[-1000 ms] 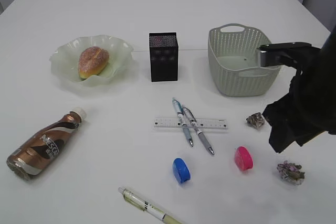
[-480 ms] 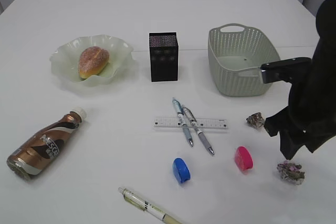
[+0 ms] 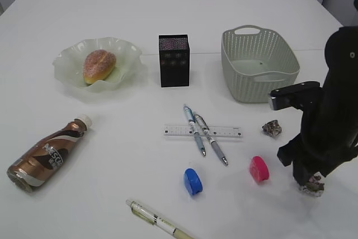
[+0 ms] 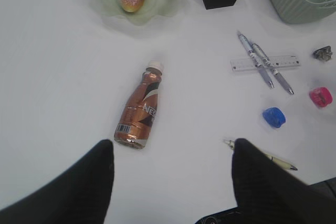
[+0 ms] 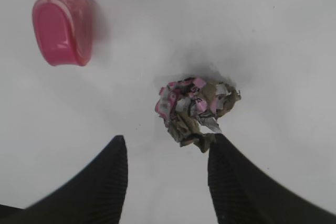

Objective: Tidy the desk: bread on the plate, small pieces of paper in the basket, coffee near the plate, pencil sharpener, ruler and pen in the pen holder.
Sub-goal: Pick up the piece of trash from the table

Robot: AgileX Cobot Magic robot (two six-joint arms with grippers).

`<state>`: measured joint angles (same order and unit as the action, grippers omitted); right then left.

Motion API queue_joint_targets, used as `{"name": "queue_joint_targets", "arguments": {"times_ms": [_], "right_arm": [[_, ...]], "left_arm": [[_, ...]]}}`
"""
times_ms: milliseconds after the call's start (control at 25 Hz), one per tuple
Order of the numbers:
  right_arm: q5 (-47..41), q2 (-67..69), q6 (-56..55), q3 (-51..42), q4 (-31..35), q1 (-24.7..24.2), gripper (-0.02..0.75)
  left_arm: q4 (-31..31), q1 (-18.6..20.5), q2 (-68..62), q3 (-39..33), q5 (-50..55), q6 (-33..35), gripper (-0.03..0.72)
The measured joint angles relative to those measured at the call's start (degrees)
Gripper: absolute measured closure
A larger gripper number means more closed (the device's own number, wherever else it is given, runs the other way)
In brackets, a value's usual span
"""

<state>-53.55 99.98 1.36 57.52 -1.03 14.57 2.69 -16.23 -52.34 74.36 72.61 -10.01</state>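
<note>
right end effector (image 5: 167,174) has dropped from beside the basket (image 3: 258,65) down to the near right of the surface (image 3: 112,155) over the last second, which i read as starting on the paper scraps, while bread (image 3: 99,65) already sits on the plate (image 3: 67,71). its jaws stand partly apart and empty, straddling the crumpled paper (image 5: 195,109), which lies on the surface just ahead of the tips, the right fingertip (image 5: 223,150) nearly touching its near edge. the pink sharpener (image 5: 64,26) lies nearby to the left, and a second scrap (image 3: 272,129) waits nearer the basket.
</note>
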Motion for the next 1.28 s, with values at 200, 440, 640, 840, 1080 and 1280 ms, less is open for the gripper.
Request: {"name": "queue_joint_targets", "arguments": {"times_ms": [200, 440, 640, 840, 1080, 1280], "right_arm": [[3.7, 0.1, 0.4, -1.7, -0.1, 0.0, 0.342], [4.9, 0.1, 0.4, -1.7, -1.3, -1.8, 0.343], [5.0, 0.1, 0.4, -1.7, -1.0, -5.1, 0.342], [5.0, 0.1, 0.5, -1.7, 1.0, -5.3, 0.342], [5.0, 0.1, 0.5, -1.7, 6.2, -5.3, 0.343], [5.0, 0.1, -0.1, -1.7, 6.9, -5.3, 0.342]], "left_arm": [[0.1, 0.0, 0.0, 0.0, 0.0, 0.0, 0.181], [0.1, 0.0, 0.0, 0.0, 0.0, 0.0, 0.181], [0.1, 0.0, 0.0, 0.0, 0.0, 0.0, 0.181], [0.1, 0.0, 0.0, 0.0, 0.0, 0.0, 0.181], [0.1, 0.0, 0.0, 0.0, 0.0, 0.0, 0.181], [0.1, 0.0, 0.0, 0.0, 0.0, 0.0, 0.181]]}}
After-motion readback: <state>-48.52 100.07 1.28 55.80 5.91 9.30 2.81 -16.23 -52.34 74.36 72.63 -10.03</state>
